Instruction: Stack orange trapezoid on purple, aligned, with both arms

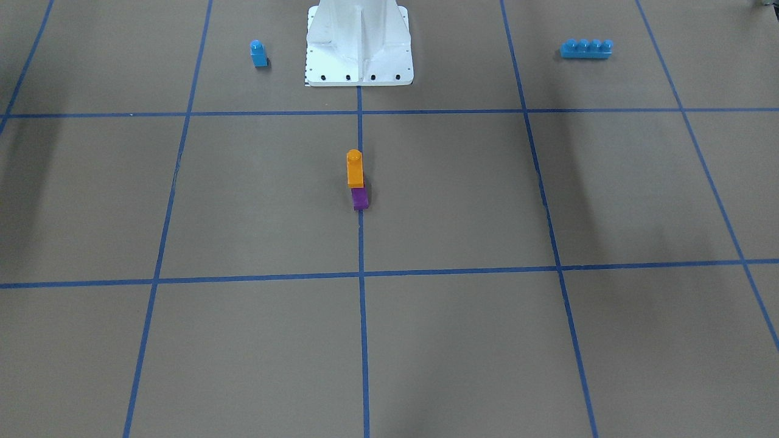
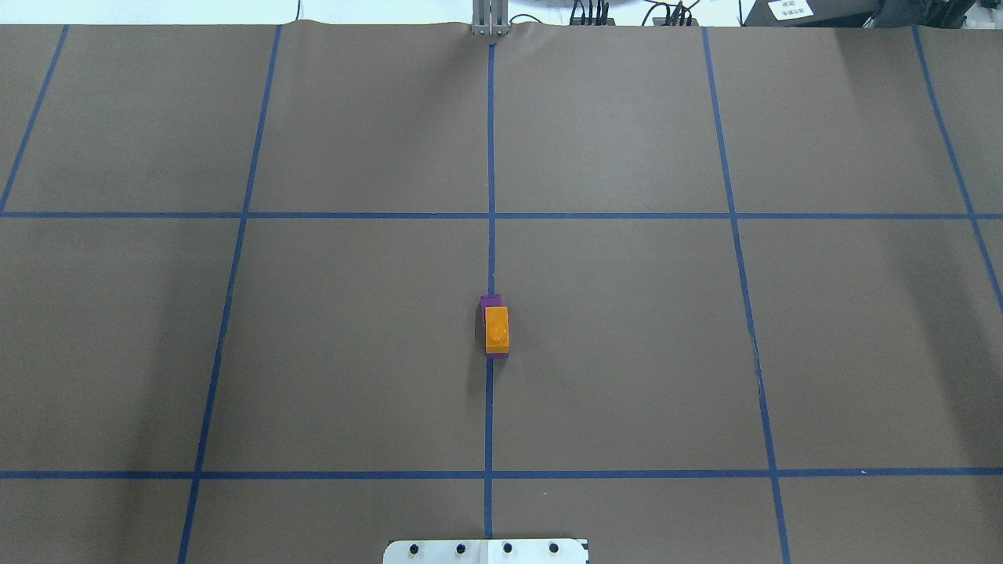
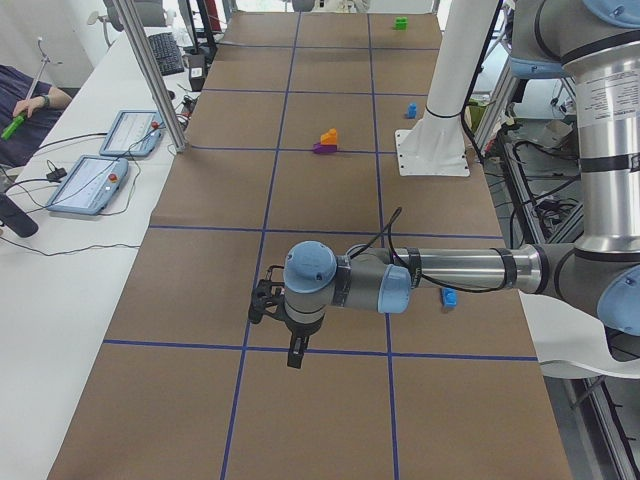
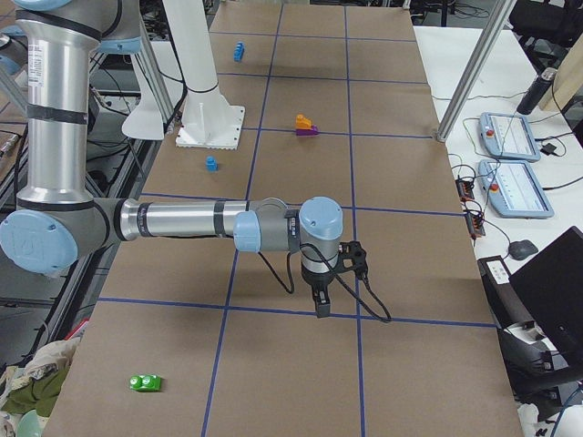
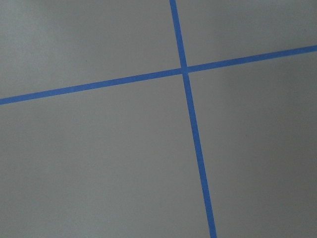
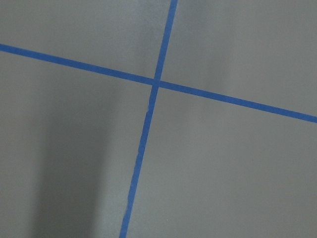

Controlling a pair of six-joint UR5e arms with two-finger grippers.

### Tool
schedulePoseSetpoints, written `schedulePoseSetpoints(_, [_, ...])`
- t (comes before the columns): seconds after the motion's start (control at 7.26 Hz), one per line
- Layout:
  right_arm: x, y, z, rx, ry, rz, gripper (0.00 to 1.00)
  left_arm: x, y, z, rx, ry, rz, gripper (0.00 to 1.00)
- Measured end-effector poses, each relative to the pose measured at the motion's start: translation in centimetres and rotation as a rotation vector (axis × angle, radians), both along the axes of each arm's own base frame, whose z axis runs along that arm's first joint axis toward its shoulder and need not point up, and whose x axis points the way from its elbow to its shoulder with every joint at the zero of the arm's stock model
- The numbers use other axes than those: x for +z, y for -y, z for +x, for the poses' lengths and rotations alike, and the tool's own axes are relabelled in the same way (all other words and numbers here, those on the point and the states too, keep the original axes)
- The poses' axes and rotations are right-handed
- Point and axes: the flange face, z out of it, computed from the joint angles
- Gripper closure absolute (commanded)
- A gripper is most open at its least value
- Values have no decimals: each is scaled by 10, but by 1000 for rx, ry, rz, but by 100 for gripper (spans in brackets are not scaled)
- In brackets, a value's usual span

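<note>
The orange trapezoid point(image 1: 355, 169) sits on top of the purple point(image 1: 360, 199) block at the table's middle, on the blue centre line. In the overhead view the orange trapezoid point(image 2: 496, 329) covers most of the purple point(image 2: 490, 300), which peeks out at the far end. Both arms are far from the stack, out over the table's ends. The left gripper point(image 3: 292, 355) points down in the exterior left view, and the right gripper point(image 4: 322, 305) points down in the exterior right view. I cannot tell whether either is open or shut. Both wrist views hold only bare mat and tape lines.
A small blue block point(image 1: 258, 53) and a blue four-stud brick point(image 1: 586, 48) lie either side of the white pedestal point(image 1: 359, 45). A green block point(image 4: 146, 382) lies at the table's right end. Control tablets point(image 3: 90, 183) and a person's hand point(image 3: 30, 105) are on the side bench.
</note>
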Motion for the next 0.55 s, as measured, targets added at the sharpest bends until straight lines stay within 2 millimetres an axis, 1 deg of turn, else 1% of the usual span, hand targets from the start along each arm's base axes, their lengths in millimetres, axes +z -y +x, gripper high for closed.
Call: schedulePoseSetpoints(0.55, [6,-5,0,-5,0,-6,0,-2,1,0,0,1,14,0])
